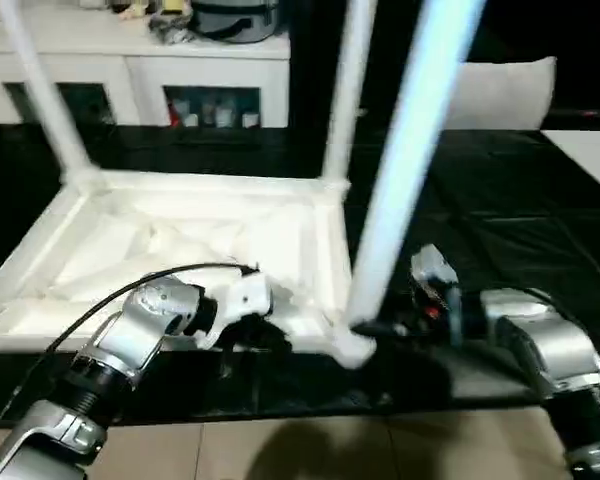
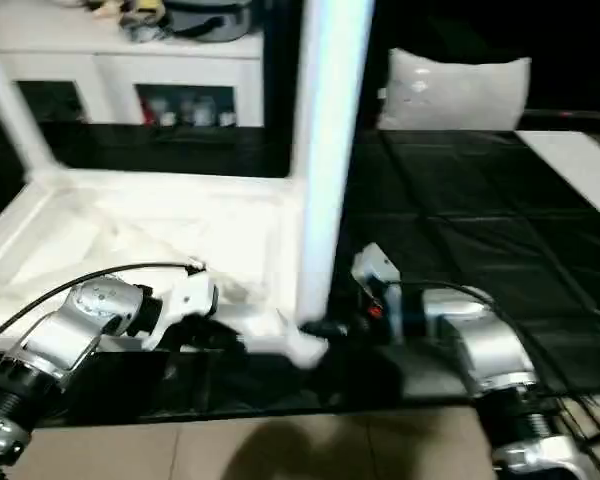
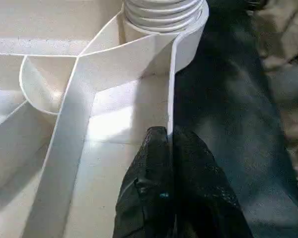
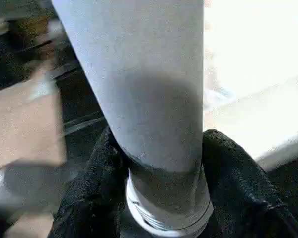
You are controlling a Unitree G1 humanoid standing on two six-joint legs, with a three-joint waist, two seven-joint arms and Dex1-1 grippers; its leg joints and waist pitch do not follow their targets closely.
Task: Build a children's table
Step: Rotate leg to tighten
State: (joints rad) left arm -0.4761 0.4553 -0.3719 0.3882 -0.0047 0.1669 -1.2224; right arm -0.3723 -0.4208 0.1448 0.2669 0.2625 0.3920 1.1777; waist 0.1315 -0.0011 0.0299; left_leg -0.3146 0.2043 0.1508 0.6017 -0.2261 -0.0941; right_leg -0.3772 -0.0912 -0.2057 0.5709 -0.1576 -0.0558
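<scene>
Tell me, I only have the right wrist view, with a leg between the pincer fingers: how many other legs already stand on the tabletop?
Observer: Two. A far-left leg and a far-right leg stand at the far corners of the upturned tabletop.
Operator: What is the left pincer doing?
Observer: The left pincer is shut on the tabletop's near rim, beside your corner.
Operator: Is my leg screwed fully home?
Observer: No. The thread rings of the held leg show above the corner socket.

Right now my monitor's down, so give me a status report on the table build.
Left gripper shut on tabletop rim. Right gripper clamps near-corner leg at its base. Two far legs stand in sockets. Nothing in the way.
</scene>
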